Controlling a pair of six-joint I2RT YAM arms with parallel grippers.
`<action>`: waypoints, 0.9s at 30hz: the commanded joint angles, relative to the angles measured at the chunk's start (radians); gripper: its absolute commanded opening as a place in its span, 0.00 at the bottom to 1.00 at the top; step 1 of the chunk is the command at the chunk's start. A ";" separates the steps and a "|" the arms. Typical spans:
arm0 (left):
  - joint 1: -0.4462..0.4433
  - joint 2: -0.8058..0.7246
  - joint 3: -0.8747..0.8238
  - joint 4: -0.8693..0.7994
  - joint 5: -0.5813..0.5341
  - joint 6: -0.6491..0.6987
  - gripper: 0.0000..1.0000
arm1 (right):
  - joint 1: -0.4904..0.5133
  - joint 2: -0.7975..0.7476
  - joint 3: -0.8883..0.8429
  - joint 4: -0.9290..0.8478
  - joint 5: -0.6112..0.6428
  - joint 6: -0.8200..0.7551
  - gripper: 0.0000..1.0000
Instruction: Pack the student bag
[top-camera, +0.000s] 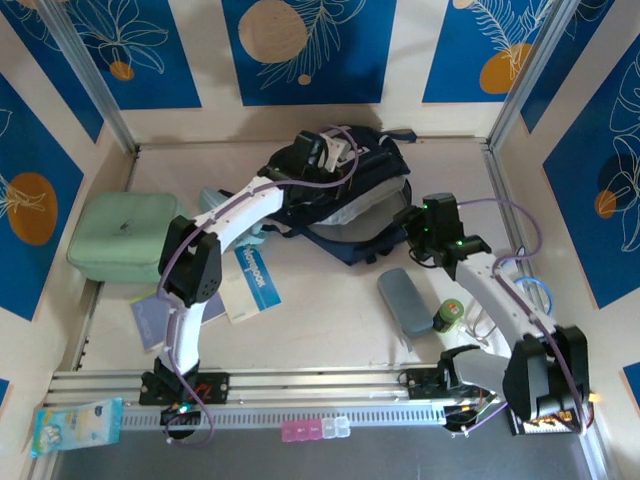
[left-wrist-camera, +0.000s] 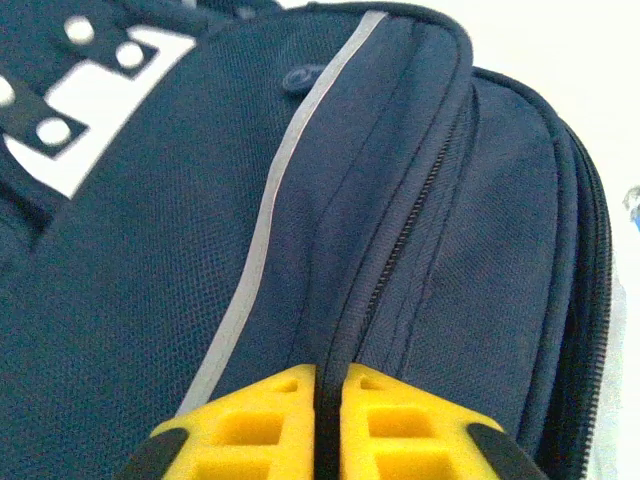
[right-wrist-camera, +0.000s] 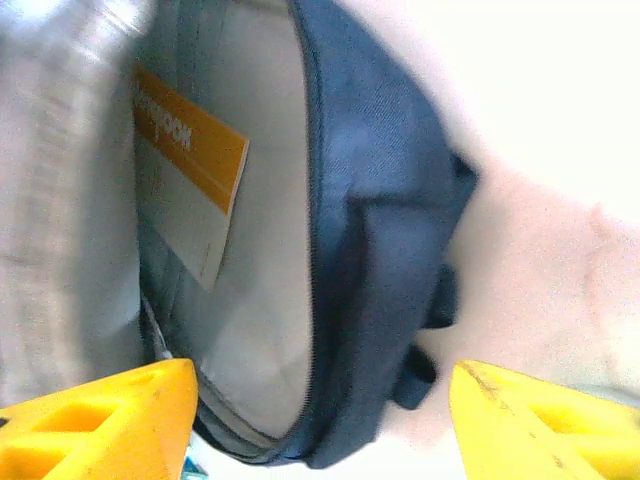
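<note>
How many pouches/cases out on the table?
2. Mint-green case at far left; grey-blue pencil pouch right of centre, near side. Others may be hidden in the student bag.

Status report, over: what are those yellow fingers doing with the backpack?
Left fingers pinch bag at zipper seam. Right fingers open at its mouth. Notebook inside.

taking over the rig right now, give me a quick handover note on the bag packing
left gripper: shut, pinching the student bag along what looks like a zip seam.
right gripper: open, holding nothing, at the bag's open mouth.
Done: an orange-and-white booklet sits inside the bag.
Left: mint-green case, pencil pouch, blue notebook and green-capped bottle lie on the table, not yet packed; the bag is unzipped.
</note>
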 joint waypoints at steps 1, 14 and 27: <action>0.020 -0.059 -0.078 0.023 0.030 -0.019 0.23 | 0.002 -0.017 0.097 -0.243 0.067 -0.174 0.68; 0.031 -0.454 -0.546 -0.085 -0.153 -0.150 0.85 | 0.189 0.109 0.232 -0.125 -0.115 -0.372 0.83; 0.051 -0.676 -0.988 -0.116 -0.418 -0.361 0.99 | 0.304 0.316 0.321 -0.013 -0.198 -0.364 0.88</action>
